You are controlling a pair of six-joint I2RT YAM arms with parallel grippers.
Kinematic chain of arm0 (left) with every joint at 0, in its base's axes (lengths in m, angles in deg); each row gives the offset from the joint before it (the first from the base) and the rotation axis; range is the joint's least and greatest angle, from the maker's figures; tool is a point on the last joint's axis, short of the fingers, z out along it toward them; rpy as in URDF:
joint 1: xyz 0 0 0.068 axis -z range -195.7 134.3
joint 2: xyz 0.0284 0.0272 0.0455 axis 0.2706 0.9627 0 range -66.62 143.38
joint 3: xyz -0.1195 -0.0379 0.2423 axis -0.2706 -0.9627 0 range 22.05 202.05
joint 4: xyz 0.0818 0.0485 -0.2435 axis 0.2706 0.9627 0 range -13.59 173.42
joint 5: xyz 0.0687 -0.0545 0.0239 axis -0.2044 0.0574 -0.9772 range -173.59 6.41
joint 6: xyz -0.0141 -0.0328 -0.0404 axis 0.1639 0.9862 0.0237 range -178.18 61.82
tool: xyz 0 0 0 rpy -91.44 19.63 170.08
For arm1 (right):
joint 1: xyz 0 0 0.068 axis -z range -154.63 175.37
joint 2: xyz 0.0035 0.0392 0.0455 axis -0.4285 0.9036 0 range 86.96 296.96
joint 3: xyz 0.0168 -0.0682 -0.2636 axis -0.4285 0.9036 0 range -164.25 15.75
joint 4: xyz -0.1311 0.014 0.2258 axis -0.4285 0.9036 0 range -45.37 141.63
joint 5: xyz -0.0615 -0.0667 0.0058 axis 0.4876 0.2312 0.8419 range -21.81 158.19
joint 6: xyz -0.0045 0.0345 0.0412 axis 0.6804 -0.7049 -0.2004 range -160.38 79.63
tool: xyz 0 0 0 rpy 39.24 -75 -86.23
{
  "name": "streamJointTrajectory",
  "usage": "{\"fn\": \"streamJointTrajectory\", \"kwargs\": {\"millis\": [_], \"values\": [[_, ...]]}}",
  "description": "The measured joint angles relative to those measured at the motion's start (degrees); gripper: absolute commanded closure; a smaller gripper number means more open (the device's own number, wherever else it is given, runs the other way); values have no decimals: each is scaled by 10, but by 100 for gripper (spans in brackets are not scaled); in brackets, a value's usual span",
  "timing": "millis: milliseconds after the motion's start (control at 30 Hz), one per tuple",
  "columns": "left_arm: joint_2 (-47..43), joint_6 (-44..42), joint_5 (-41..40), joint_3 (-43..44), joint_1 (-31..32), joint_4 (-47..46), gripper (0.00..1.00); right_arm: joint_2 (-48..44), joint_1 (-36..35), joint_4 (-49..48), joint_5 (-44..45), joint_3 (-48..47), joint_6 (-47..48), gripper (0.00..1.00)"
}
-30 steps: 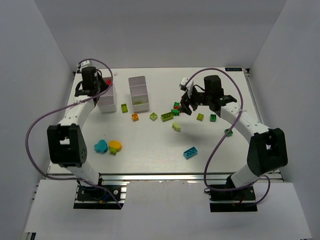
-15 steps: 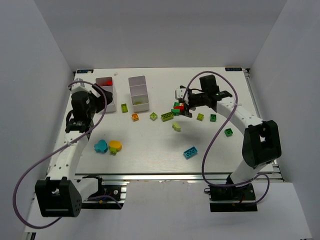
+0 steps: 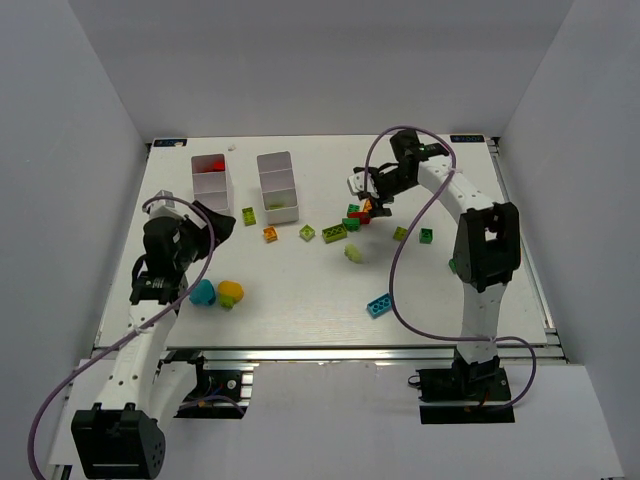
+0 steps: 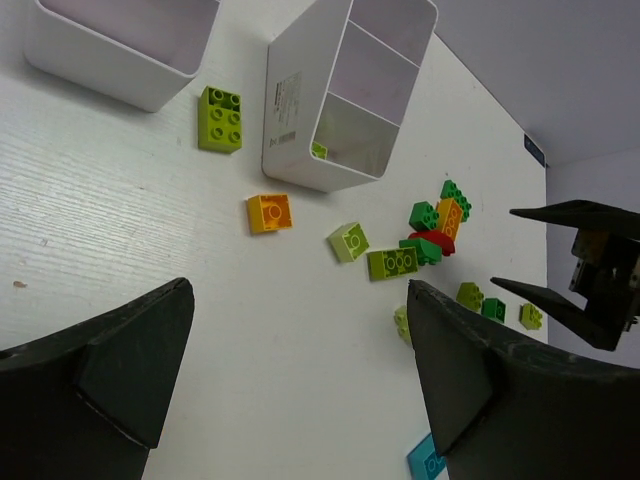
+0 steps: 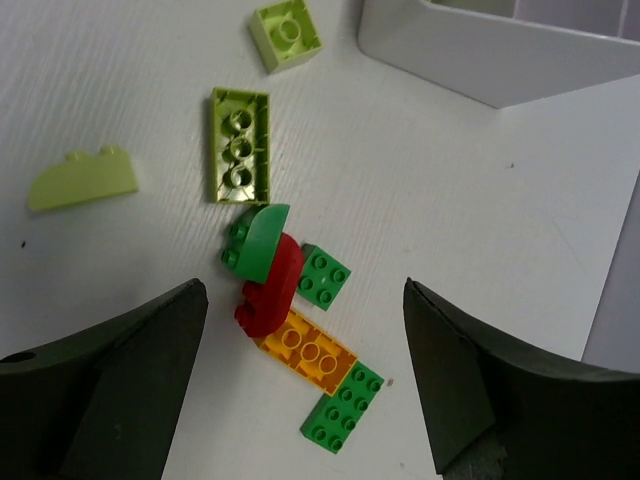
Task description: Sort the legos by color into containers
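Table [image 3: 300,300] bears two trays at its far left, left tray [image 3: 212,205] and right tray [image 3: 277,185], side by side. Both grippers gape wide. Right gripper [image 5: 302,292] hovers over a touching cluster, with the red brick [image 5: 270,288] squarely between its fingers and an orange brick [image 5: 308,355] and green bricks [image 5: 325,277] against it. Left gripper [image 4: 300,290] hangs short of the trays; an orange square [image 4: 270,212] lies just ahead of its fingers.

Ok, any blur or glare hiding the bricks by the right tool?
Right wrist view: red brick and orange brick are sharp, no glare; dark fingers block the lower corners. Top external view: even light, but both look tiny.
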Motion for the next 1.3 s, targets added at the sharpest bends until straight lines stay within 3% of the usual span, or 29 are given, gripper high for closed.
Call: {"fn": "streamJointTrajectory", "kwargs": {"millis": [233,367,700,1300], "values": [[-21,-1,8,-1,0,29,4,54,3,52,39,-27,77,22],[-23,3,8,-4,0,33,4,96,0,36,77,-55,30,29],[-21,16,21,-18,0,30,4,107,0,-22,128,-34,-73,34],[24,56,102,-28,0,-63,4,122,-7,-46,127,-30,-123,60]]}}
